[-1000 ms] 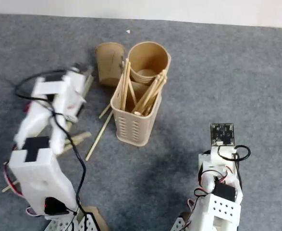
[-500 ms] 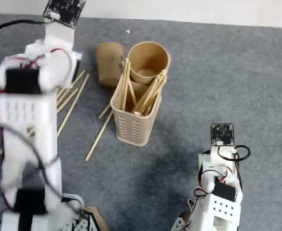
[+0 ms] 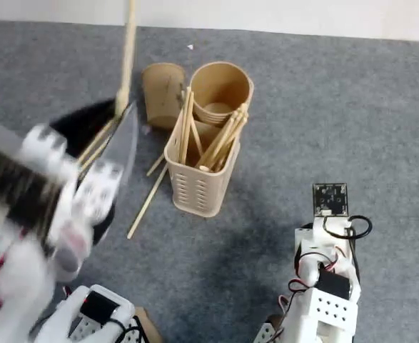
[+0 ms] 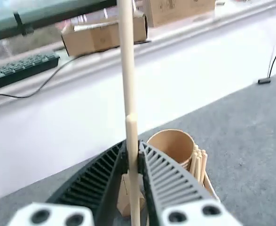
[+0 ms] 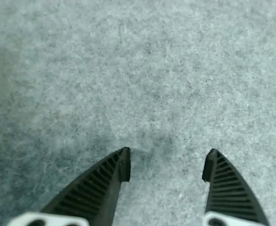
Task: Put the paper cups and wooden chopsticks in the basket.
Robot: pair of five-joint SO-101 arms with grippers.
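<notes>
A beige slotted basket point(image 3: 200, 179) stands mid-table, holding stacked paper cups point(image 3: 220, 89) and several wooden chopsticks point(image 3: 223, 139). Another paper cup point(image 3: 162, 93) lies on its side just left of the basket. Loose chopsticks point(image 3: 145, 204) lie on the carpet to the basket's left. My left gripper point(image 3: 120, 118) is raised left of the basket, shut on two chopsticks point(image 3: 128, 50). In the left wrist view those chopsticks stand up between the gripper's point(image 4: 134, 153) jaws, with the basket's cup point(image 4: 169, 143) beyond. My right gripper point(image 5: 166, 165) is open over bare carpet.
Grey carpet covers the table. The right arm point(image 3: 326, 271) rests at the front right, away from the basket. More loose chopsticks point(image 3: 95, 146) lie under the left arm. Boxes and a keyboard point(image 4: 20, 70) sit in the room behind.
The left arm swung up off the carpet and back toward the front left, lifting two chopsticks that now point upward. The right arm stayed still.
</notes>
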